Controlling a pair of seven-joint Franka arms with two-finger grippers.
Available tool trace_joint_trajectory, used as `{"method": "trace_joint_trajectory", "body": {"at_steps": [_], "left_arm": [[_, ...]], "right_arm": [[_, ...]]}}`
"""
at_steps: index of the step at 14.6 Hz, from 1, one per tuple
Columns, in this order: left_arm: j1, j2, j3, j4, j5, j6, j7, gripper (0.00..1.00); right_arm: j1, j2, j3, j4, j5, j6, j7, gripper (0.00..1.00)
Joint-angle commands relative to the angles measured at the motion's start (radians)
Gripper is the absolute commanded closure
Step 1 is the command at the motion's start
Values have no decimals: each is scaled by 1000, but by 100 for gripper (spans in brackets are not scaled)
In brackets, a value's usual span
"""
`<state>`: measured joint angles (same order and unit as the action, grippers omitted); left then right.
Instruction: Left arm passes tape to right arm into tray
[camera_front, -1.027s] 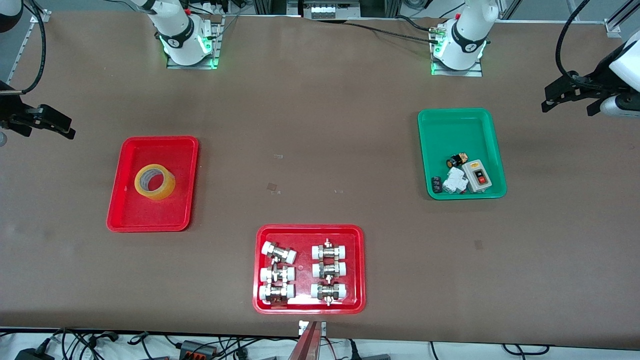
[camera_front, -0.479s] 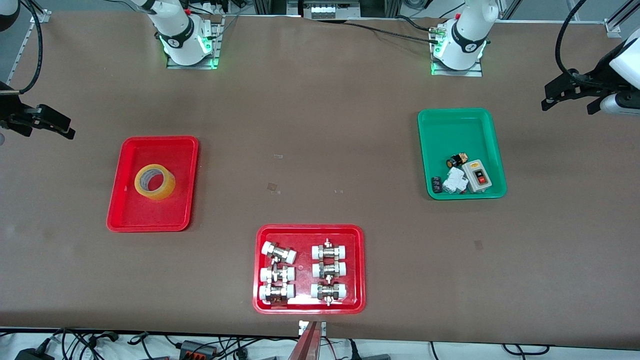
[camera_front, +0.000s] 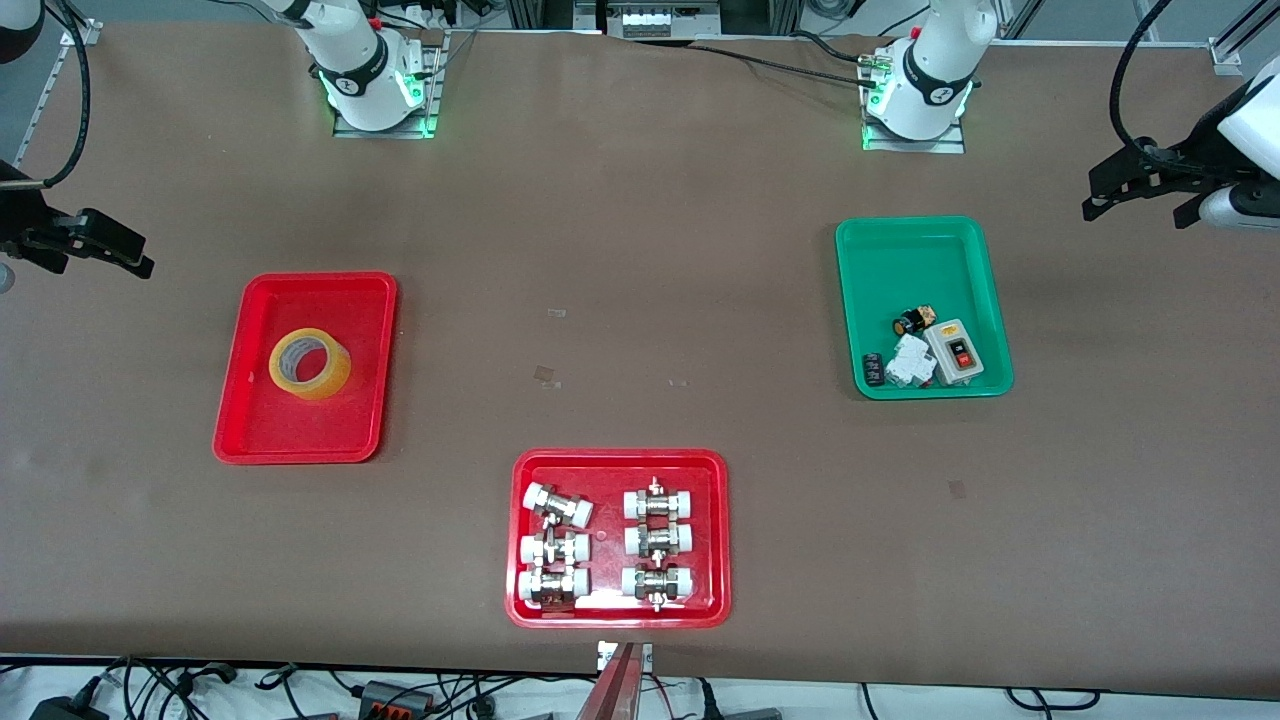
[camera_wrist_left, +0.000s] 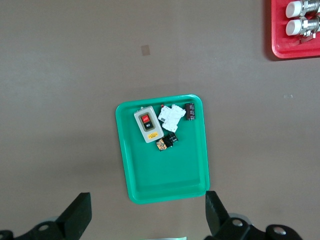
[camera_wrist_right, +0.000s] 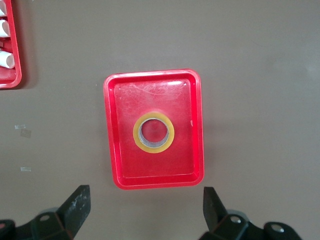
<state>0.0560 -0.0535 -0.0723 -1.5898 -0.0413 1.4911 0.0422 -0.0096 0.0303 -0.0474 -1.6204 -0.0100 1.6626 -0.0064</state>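
Note:
The yellow tape roll (camera_front: 310, 363) lies flat in the plain red tray (camera_front: 250, 410) toward the right arm's end of the table; both also show in the right wrist view, the tape (camera_wrist_right: 153, 132) in the tray (camera_wrist_right: 115, 165). My right gripper (camera_front: 100, 248) hangs open and empty, high over the table edge at its own end; in its wrist view (camera_wrist_right: 145, 212) the jaws stand wide apart. My left gripper (camera_front: 1140, 195) hangs open and empty, high over the table at its own end, jaws wide apart in its wrist view (camera_wrist_left: 147, 217).
A green tray (camera_front: 860, 250) with small electrical parts (camera_front: 930, 350) sits toward the left arm's end; it also shows in the left wrist view (camera_wrist_left: 125, 165). A red tray (camera_front: 520, 600) with white-capped metal fittings (camera_front: 605, 545) lies nearest the front camera, mid-table.
Both grippers drifted very slightly; nothing else has moved.

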Motion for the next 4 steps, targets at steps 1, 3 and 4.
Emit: {"method": "trace_joint_trajectory", "body": {"at_steps": [1,3,4], "left_arm": [[-8,26,-11,42,15,-29,2,0],[-13,27,-14,42,15,-29,1,0],[-15,27,-15,44,15,-29,1,0]], "right_arm": [[-13,-18,14,-13,4,-7,-7,0],[-13,-20,14,-13,4,-7,-9,0],[-13,-20,14,-15,4,-6,-7,0]]}}
